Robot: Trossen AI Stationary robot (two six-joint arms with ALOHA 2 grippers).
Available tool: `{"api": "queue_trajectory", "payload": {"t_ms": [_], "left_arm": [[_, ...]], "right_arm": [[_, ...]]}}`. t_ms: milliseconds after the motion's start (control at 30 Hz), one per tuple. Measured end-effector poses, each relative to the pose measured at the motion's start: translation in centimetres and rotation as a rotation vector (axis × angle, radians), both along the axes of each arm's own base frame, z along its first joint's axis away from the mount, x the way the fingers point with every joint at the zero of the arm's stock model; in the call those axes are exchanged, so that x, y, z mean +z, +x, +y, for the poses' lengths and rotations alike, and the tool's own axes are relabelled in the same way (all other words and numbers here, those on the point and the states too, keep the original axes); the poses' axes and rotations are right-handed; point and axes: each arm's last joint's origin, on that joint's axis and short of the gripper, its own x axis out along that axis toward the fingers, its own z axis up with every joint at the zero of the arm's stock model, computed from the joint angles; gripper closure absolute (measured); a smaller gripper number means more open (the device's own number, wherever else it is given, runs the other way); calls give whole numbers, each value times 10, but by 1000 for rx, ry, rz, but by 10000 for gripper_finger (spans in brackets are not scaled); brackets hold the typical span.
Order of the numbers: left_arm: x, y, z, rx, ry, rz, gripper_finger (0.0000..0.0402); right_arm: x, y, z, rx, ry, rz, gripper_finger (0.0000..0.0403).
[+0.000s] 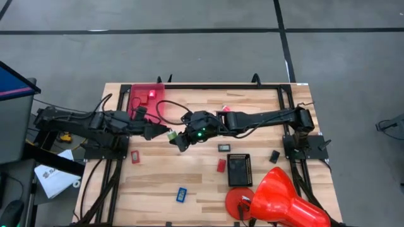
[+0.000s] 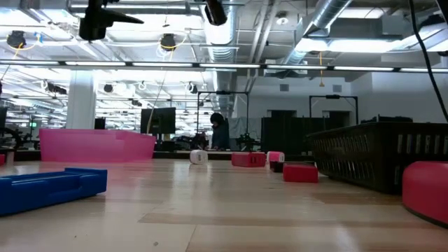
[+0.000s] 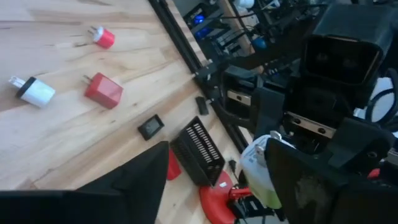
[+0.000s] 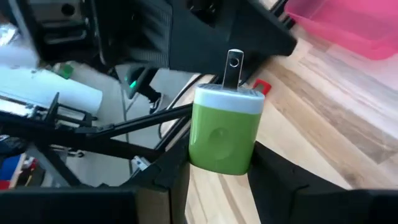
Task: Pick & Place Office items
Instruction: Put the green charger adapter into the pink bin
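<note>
Green-white charger [image 4: 224,134] clamped in right gripper [image 1: 178,140] mid-table; left gripper [image 1: 158,132] apart, just beside it.

Red blocks [image 3: 104,90], black tray [image 3: 199,151], green-white plug [image 3: 259,171] btwn fingers [image 3: 140,180]

Arms: two, dark, jointed, with black cables looped along them.
Right arm [image 1: 265,117]: matte black links; green light at wrist.
Left arm [image 1: 82,120]: black.
Fingers [image 4: 292,186]: black, angular.
</note>
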Motion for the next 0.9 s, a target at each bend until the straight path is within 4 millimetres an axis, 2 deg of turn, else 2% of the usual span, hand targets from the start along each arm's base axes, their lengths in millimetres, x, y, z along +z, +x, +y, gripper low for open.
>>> {"api": "queue_trajectory", "payload": {"t_ms": [200, 600, 767, 900], "left_arm": [[1, 2, 0, -6, 11, -18, 189], [4, 0, 4, 54, 37, -39, 165], [3, 0, 7, 73, 44, -34, 167], [6, 1, 6, 39, 29, -59, 172]], "right_arm": [[-1, 0, 0, -9, -13, 4, 272], [-1, -1, 3, -13, -34, 7, 272], [-2, -2, 6, -12, -40, 23, 272], [-3, -2, 2, -39, -51, 38, 272]]}}
